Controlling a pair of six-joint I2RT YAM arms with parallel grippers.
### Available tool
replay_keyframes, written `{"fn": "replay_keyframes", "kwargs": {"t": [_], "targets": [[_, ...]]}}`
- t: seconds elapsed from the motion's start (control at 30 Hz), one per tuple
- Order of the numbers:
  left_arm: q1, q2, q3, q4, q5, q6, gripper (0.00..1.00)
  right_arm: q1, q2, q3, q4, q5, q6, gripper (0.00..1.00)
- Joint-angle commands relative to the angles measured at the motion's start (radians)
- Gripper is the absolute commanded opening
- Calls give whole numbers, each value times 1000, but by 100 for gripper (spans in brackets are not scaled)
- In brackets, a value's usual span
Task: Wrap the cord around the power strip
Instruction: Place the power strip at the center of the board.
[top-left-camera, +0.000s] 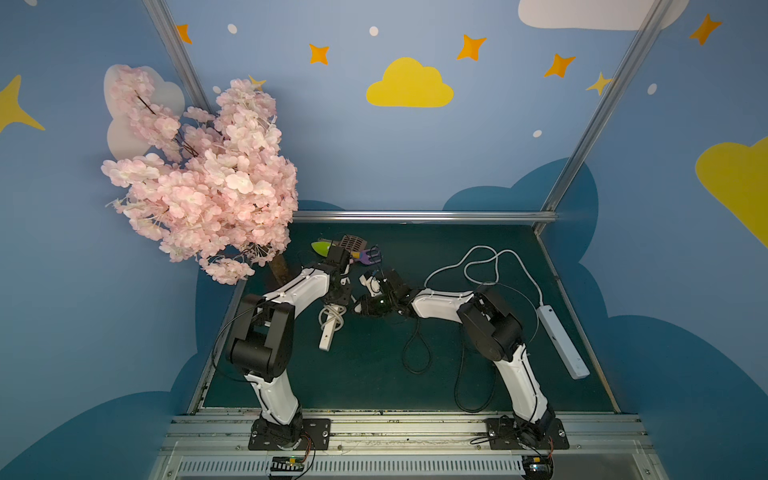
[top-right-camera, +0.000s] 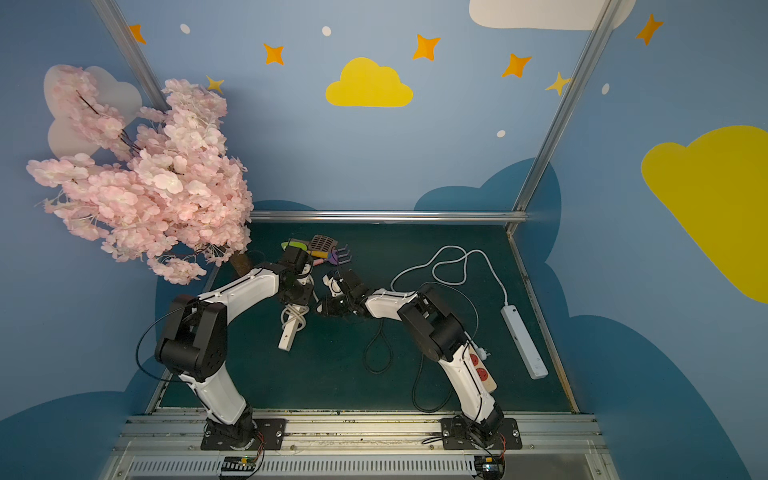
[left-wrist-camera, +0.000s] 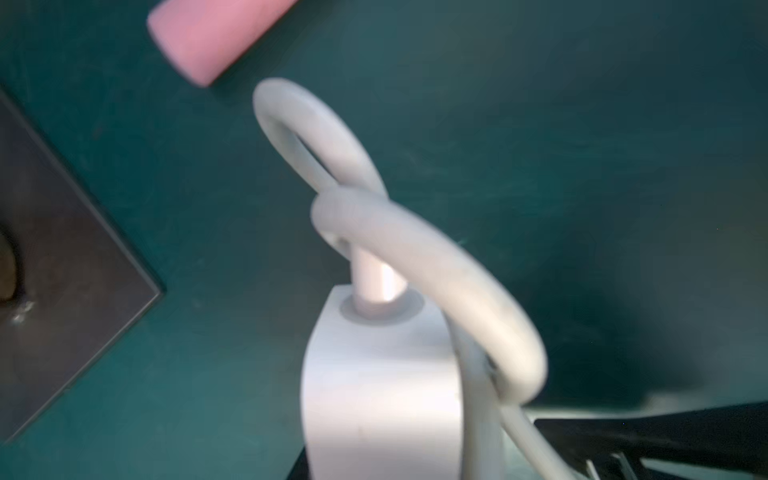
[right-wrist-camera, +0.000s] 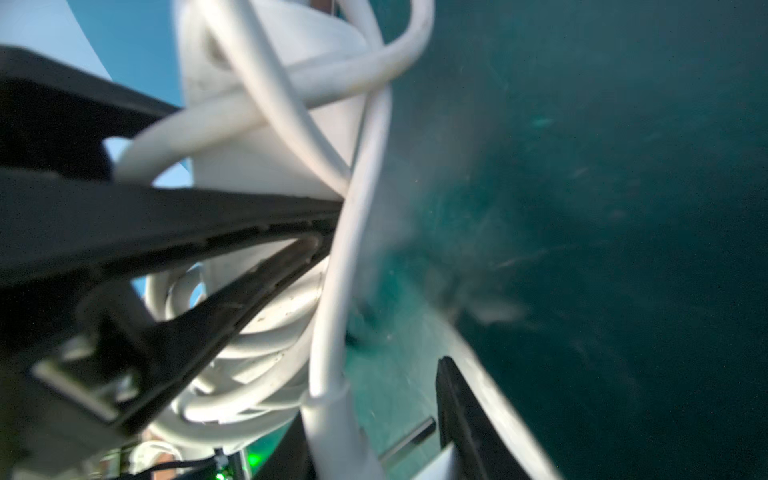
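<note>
A short white power strip (top-left-camera: 327, 334) (top-right-camera: 288, 336) is held tilted above the green table between the arms, with several turns of its white cord (top-left-camera: 332, 318) (right-wrist-camera: 266, 345) round its upper half. My left gripper (top-left-camera: 337, 304) (top-right-camera: 297, 305) is shut on the strip's cord end; its black fingers (right-wrist-camera: 174, 216) clamp the body. In the left wrist view the strip's end (left-wrist-camera: 374, 374) shows the cord (left-wrist-camera: 436, 266) leaving it in a loop. My right gripper (top-left-camera: 360, 308) (right-wrist-camera: 370, 436) sits just right of the strip, shut on the cord's plug (right-wrist-camera: 332, 415).
A longer white power strip (top-left-camera: 563, 341) with its loose white cord (top-left-camera: 482, 259) lies at the right edge. A black cable (top-left-camera: 415, 349) loops mid-table. Plastic toys (top-left-camera: 349, 249) sit at the back. A pink blossom tree (top-left-camera: 199, 174) on a metal base (left-wrist-camera: 62, 249) stands back left.
</note>
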Motion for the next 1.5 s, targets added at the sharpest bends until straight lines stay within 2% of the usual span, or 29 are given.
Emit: {"fn": "replay_keyframes", "kwargs": {"t": [0.0,0.1,0.2,0.37,0.57,0.63,0.8,0.93,1.1,1.47], "targets": [[20,50,24,-22,-138,19,2,33,27,100,111,-111,140,0],[28,79,23,-15,-169,36,2,41,65,174,48,-114,132,1],[33,106,17,-9,-199,53,3,33,54,192,-10,-109,95,17],[35,129,14,5,-232,78,3,-17,-46,112,-44,-103,27,44],[34,160,41,-13,-256,86,8,-84,-206,-24,-92,-94,-59,58],[29,169,46,-21,-262,81,14,-102,-257,-70,-110,-88,-84,60],[18,153,66,-75,-274,53,40,-154,-378,-174,-136,-69,-126,60],[13,114,118,-136,-304,46,52,-183,-428,-216,-157,-71,-159,60],[8,78,194,-199,-282,44,59,-201,-449,-240,-182,-88,-181,60],[13,61,219,-222,-240,36,60,-227,-476,-247,-236,-92,-199,60]]}}
